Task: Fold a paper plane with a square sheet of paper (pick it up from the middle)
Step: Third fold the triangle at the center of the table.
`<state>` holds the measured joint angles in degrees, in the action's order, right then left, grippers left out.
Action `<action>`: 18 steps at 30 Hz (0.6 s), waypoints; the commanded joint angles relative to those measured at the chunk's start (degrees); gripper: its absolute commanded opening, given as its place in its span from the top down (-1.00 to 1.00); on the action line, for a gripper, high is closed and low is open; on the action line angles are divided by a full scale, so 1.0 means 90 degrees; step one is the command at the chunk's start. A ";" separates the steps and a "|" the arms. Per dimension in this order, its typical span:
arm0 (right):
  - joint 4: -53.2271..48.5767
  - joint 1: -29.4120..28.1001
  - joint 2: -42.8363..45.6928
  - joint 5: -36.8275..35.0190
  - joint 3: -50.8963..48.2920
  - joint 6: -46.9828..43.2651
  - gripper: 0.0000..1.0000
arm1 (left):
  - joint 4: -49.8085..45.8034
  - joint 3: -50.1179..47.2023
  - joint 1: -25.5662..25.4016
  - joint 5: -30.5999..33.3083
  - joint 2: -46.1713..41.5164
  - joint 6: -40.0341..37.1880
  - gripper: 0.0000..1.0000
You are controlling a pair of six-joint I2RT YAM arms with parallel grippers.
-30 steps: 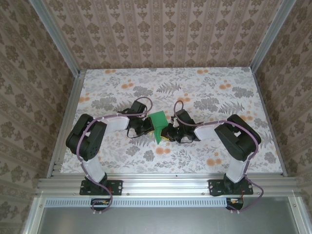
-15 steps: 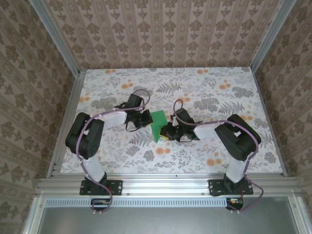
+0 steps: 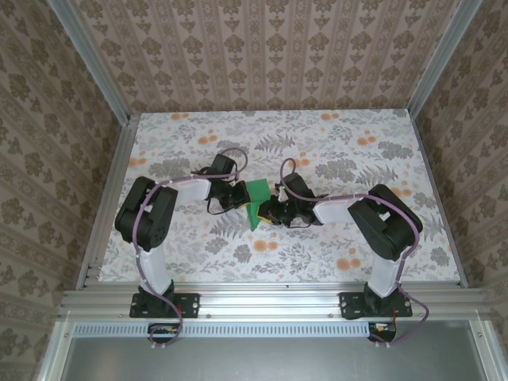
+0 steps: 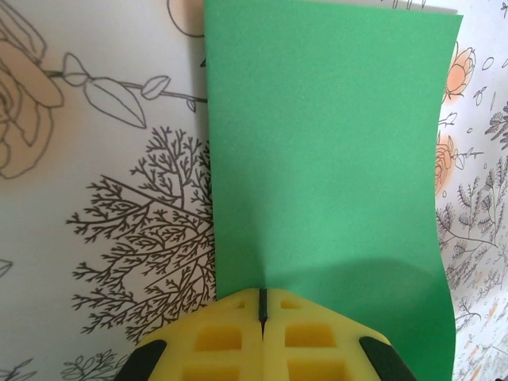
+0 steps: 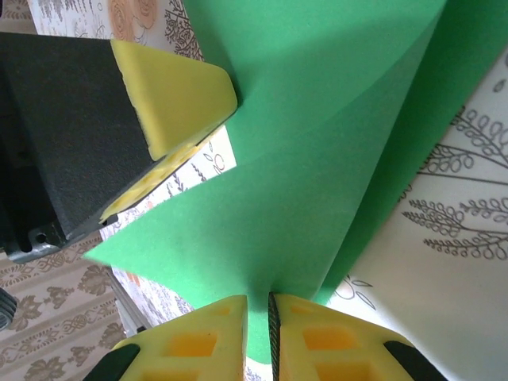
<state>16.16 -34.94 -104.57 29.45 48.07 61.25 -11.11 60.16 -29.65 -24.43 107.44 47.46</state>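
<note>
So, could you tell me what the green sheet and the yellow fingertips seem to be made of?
Green sheet: probably thin matte paper; it bends and curls smoothly. Yellow fingertips: likely moulded plastic or foam, matte, with recessed pockets.

Lab test booth: aluminium frame (image 3: 90, 63), wallpapered walls (image 3: 270, 48), floral tabletop (image 3: 357, 151).

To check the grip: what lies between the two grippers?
The square sheet of paper, pinched by the left gripper; seen in top view.

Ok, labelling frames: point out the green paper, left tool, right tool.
green paper (image 4: 325, 159), left wrist view, sheet's flat middle.
left tool (image 4: 262, 300), left wrist view, seam between tips.
right tool (image 5: 258, 305), right wrist view, gap between tips.
</note>
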 commanded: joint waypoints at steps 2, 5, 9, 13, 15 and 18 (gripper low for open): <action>0.0011 -0.0034 -0.0184 0.0174 0.0145 -0.0033 0.65 | -0.0308 -0.0015 -0.0085 0.0113 0.0298 -0.0154 1.00; 0.0192 -0.0046 -0.0187 0.0225 0.0110 0.0019 0.65 | -0.0309 -0.0008 -0.0094 0.0116 0.0326 -0.0147 1.00; 0.0470 -0.0054 -0.0148 0.0336 0.0061 0.0054 0.64 | -0.0318 -0.0012 -0.0104 0.0126 0.0348 -0.0154 1.00; 0.0749 -0.0063 -0.0168 0.0401 -0.0024 0.0137 0.63 | -0.0313 -0.0019 -0.0104 0.0145 0.0357 -0.0132 1.00; 0.0782 -0.0063 -0.0187 0.0402 -0.0038 0.0161 0.62 | -0.0318 -0.0024 -0.0104 0.0150 0.0362 -0.0127 1.00; 0.0734 -0.0063 -0.0243 0.0328 -0.0029 0.0168 0.62 | -0.0318 -0.0039 -0.0114 0.0156 0.0362 -0.0109 1.00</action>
<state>21.28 -35.14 -105.47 31.79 48.07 61.91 -10.70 60.20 -29.98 -24.47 107.68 47.48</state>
